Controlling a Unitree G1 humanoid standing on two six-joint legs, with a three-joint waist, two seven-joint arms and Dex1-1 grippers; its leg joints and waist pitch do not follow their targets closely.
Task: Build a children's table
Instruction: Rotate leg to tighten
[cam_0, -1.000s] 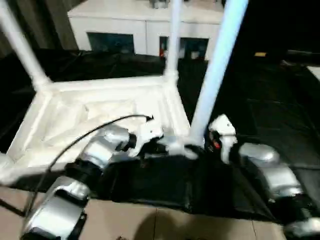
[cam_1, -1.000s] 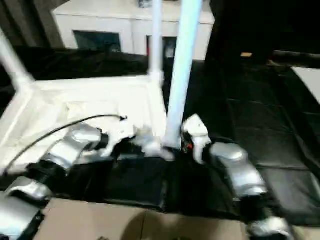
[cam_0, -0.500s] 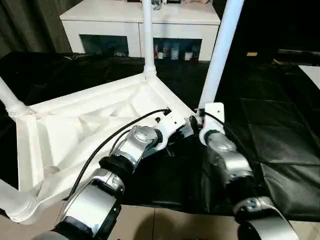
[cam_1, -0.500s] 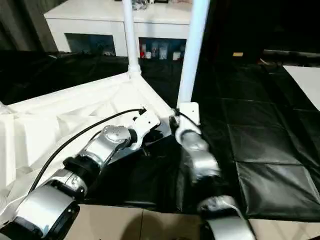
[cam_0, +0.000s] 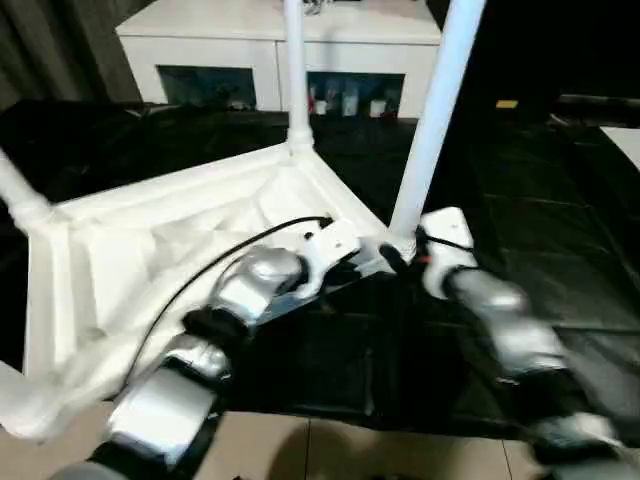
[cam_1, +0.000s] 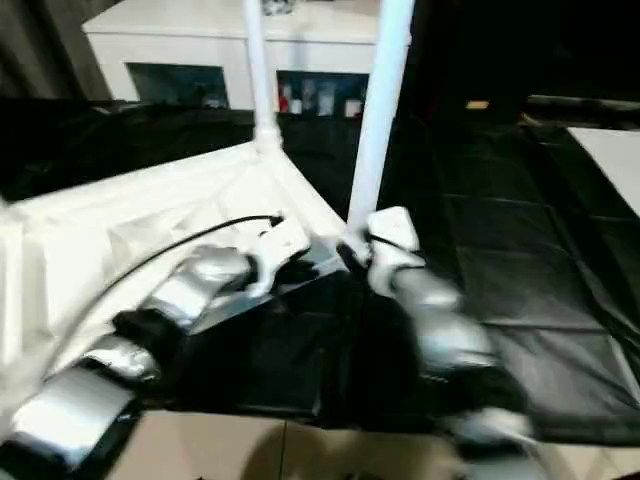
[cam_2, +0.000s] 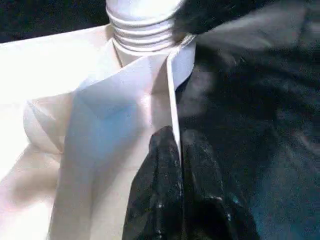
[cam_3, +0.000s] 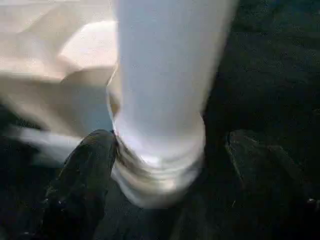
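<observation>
Tabletop (cam_0: 160, 250) upside down on black sheet (cam_0: 560, 240), legs up. Left tool (cam_2: 178, 165) pinches tabletop rim. Right tool (cam_3: 165, 165) wide apart around near leg (cam_0: 435, 120). White cabinet (cam_0: 270, 50) behind.

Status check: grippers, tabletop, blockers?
Left gripper shut on white plastic ribbed tabletop rim. Right gripper open around base of white tapered tube leg, seated in corner socket. Nothing obstructing.

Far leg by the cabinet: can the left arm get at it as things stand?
Probably not now. The left gripper is shut on the tabletop rim at the near corner, beside the leg there. The far leg rises across the tabletop, nothing between, but it must let go first.
</observation>
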